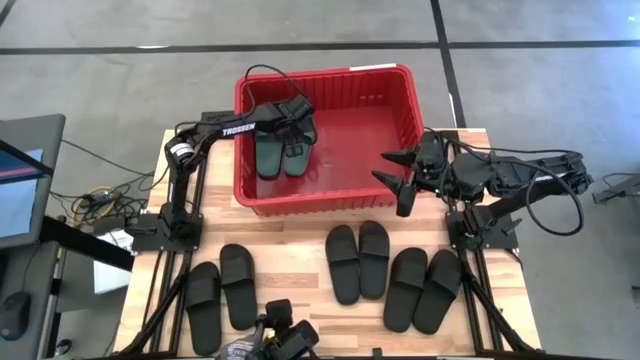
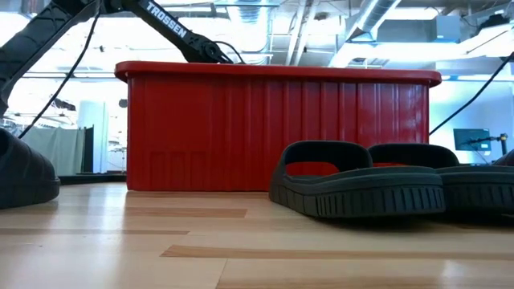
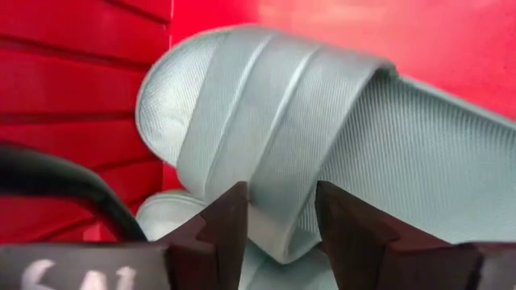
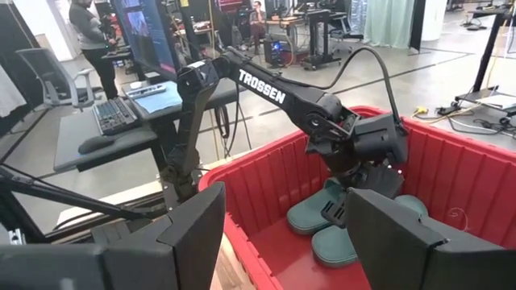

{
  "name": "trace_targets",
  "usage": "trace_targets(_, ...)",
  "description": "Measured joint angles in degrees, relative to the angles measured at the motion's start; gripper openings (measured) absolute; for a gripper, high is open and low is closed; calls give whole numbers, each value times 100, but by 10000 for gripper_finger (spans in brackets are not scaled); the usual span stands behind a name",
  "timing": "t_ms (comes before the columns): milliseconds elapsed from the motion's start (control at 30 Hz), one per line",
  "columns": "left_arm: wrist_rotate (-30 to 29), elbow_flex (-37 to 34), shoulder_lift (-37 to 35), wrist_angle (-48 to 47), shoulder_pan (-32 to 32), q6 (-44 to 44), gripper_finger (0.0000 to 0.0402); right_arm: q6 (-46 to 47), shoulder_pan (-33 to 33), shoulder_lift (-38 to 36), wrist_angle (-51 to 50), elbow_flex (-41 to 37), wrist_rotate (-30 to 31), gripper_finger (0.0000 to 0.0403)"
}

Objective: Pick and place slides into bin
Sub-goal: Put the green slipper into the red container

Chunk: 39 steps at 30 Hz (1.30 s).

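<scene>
The left hand (image 1: 290,112) reaches into the bin (image 1: 400,150) at the 12 o'clock side of the desk (image 1: 300,245). Its fingers (image 3: 230,221) stand on either side of the strap of a green slide (image 3: 322,145); the grip looks partly open around that strap, though contact is hard to judge. The green pair (image 1: 282,148) lies side by side on the bin floor toward its 9 o'clock wall. The right hand (image 1: 400,180) hovers released over the bin's 3 o'clock side, holding nothing. 6 black slides stay on the desk: 1 pair at 7 o'clock (image 1: 222,290), 1 at 6 o'clock (image 1: 358,262), 1 at 5 o'clock (image 1: 424,290)
</scene>
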Motion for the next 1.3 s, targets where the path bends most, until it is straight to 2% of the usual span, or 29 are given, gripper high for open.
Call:
trace_targets(300, 662, 7, -22, -140, 68, -49, 158, 40, 0, 0, 0, 0, 0, 240)
trace_targets(433, 1161, 7, -109, -272, 66, -20, 161, 43, 0, 2, -36, 0, 0, 240)
trace_targets(533, 1320, 7, -179, -291, 64, -7, 161, 44, 0, 2, -68, 2, 0, 240)
trace_targets(933, 809, 9, -262, -154, 223, 65, 161, 47, 95, 2, -125, 2, -2, 240)
trace_targets(1167, 757, 9, -260, 162, 413, -320, 161, 108, 229, 2, -154, 2, 9, 240)
trace_targets(1300, 970, 9, -261, 31, 424, -343, 161, 202, 229, 2, -230, 2, 20, 240)
